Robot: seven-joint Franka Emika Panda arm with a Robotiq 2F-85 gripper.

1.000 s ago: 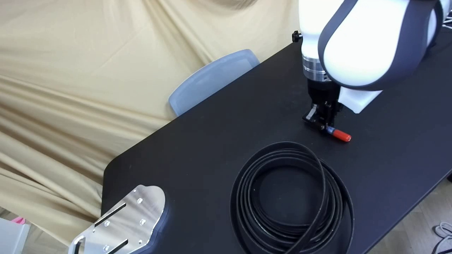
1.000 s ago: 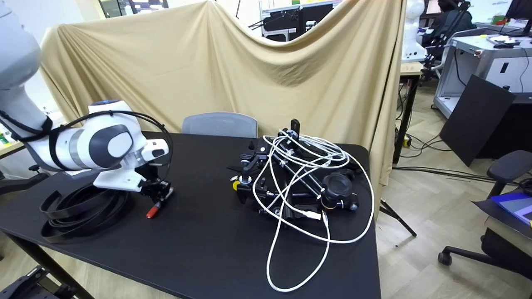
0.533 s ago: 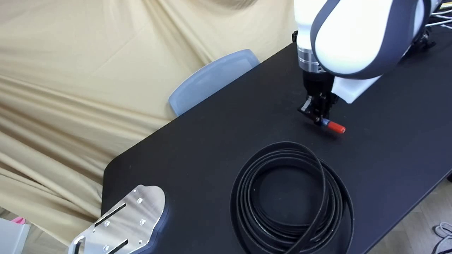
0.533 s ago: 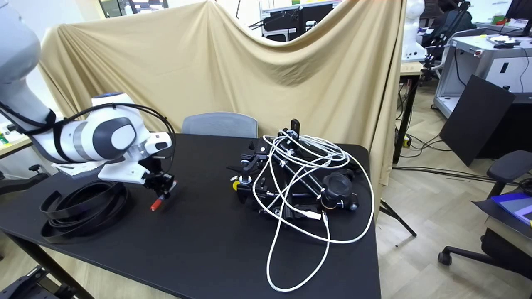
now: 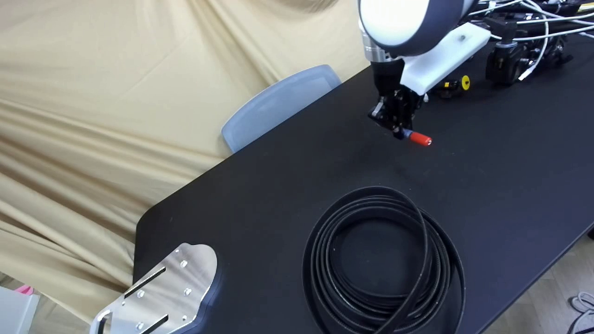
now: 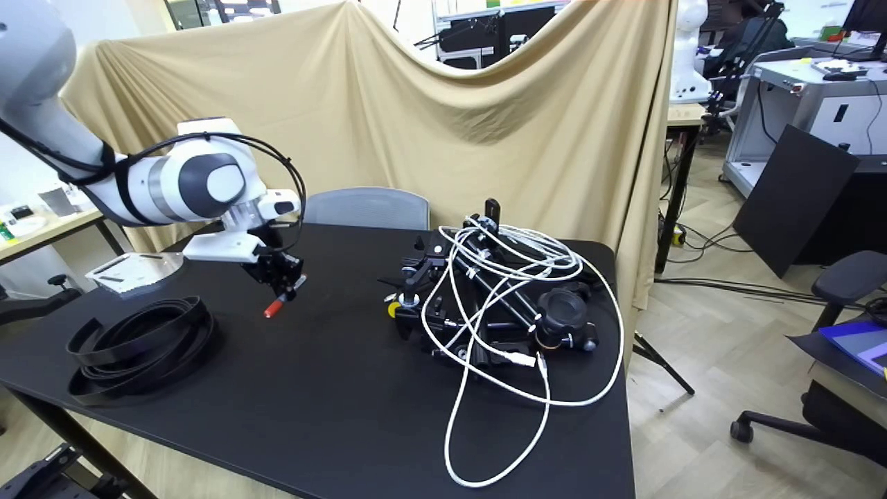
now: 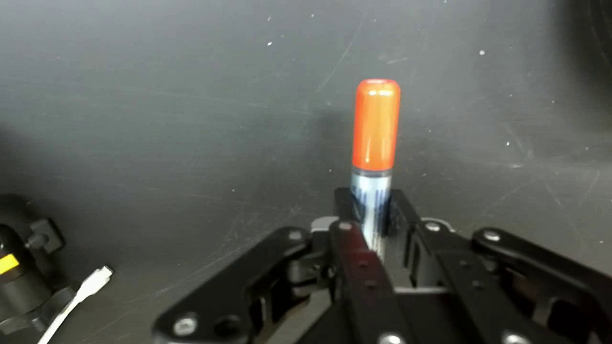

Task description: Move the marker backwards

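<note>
Tool (image 7: 372, 210) narrowed on a marker (image 7: 375, 157), a robot arm (image 6: 156, 180) holds its slim load apparently clear of the desk (image 6: 360, 416), near a black cable coil (image 6: 138, 355). The step in hand is judged to be the carry: the grasp looks made, the set-down not yet done. Which way "backwards" runs is not plain, but the next move likely calls for finishing the shift wide of the cable coil, lowering the marker until its side meets the desk, and only then letting the tool widen. Let go too high, it could roll.

From left, in an exterior view: the cable coil lies on the desk, with a slotted plate (image 6: 143, 272) behind it; tool and marker come next, to the right of the cable coil and not touching it; farther right of the cable coil, well apart, sits a heap of black hardware (image 6: 520, 298) strewn with white cable (image 6: 520, 358).

Across the marker, left to right in an exterior view, run a red-orange cap (image 6: 274, 308), then a barrel (image 7: 371, 193) passing through the tool's grip, then a short pale end on the far side. The wrist view adds a rounded, glossy cap tip, a thin dark band and blue print on the silvery barrel, too blurred to read. Whether the marker hangs level cannot be told.
</note>
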